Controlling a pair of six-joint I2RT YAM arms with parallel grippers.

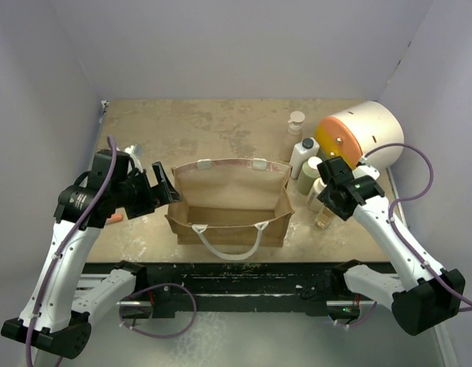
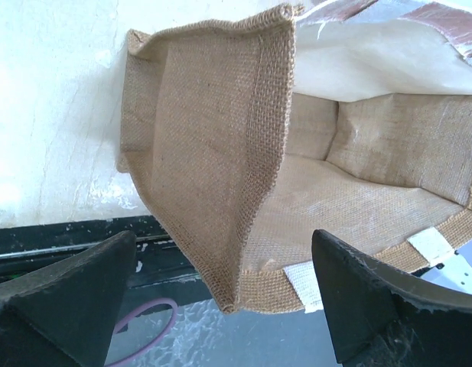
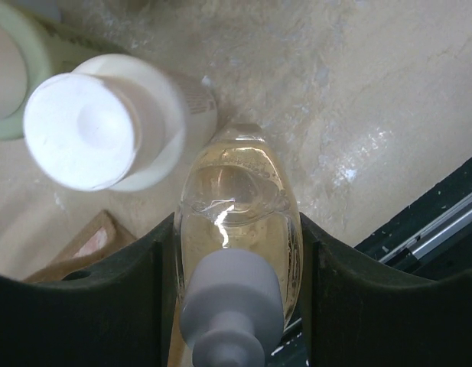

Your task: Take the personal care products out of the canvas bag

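Note:
The tan canvas bag [image 1: 228, 216] stands open at mid-table; the left wrist view shows its near-left corner [image 2: 213, 153] and a bare inside floor. My left gripper [image 1: 165, 187] is open and empty beside the bag's left end, its jaws straddling that corner [image 2: 224, 237] without touching it. My right gripper [image 1: 331, 205] is shut on the small amber white-capped bottle [image 3: 236, 191], upright just right of the bag [image 1: 324, 219]. Whether it rests on the table I cannot tell. The cream wide-capped bottle [image 3: 105, 122] stands right behind it. The olive-green [image 1: 309, 174], white black-capped [image 1: 304, 157] and beige pump [image 1: 296, 130] bottles stand in a row further back.
A large white, orange and yellow cylinder [image 1: 358, 138] lies at the back right, close to the bottles. A thin orange marker [image 1: 115, 218] lies under my left arm near the left wall. The table's front edge with a black rail [image 1: 236, 275] runs close in front of the bag.

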